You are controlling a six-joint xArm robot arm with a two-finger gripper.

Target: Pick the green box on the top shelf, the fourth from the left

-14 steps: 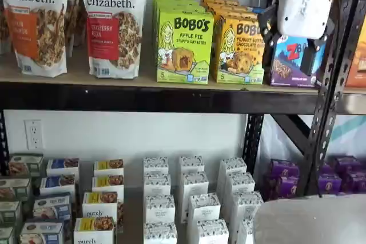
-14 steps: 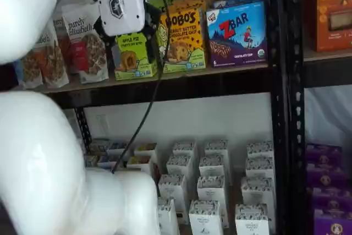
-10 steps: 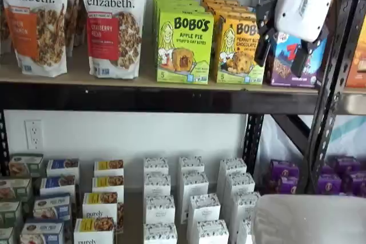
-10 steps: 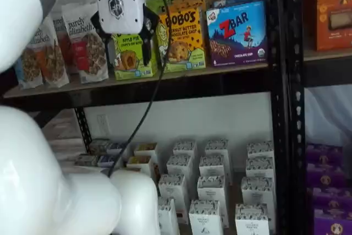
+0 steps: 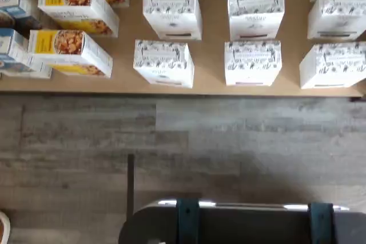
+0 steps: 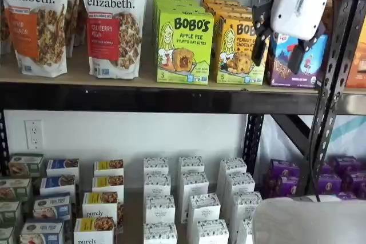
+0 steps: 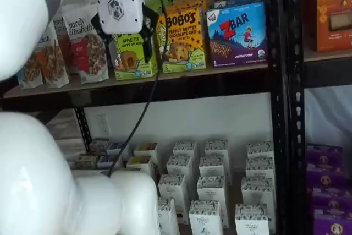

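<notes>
The green box (image 6: 184, 47) is a lime Bobo's Apple Pie carton. It stands upright at the front of the top shelf (image 6: 143, 99), with more of the same behind it. It also shows in a shelf view (image 7: 132, 59). My gripper (image 6: 275, 63) has a white body and two black fingers with a plain gap between them. It is open and empty, hanging in front of the shelf. In one shelf view it sits right of the green box, over the Z Bar box. In a shelf view my gripper (image 7: 127, 45) overlaps the green box's top. The wrist view shows my gripper's fingers at its bottom edge, but not the green box.
Purely Elizabeth bags (image 6: 114, 24) stand left of the green box. A yellow-orange Bobo's box (image 6: 234, 50) and a Z Bar box (image 7: 237, 34) stand to its right. A black upright (image 6: 337, 55) is close by the gripper. White patterned boxes (image 5: 164, 62) fill the lower shelf above grey plank floor.
The gripper has shifted a little to the left and tilted slightly in front of the top shelf. Its fingers stay apart. The boxes have not moved.
</notes>
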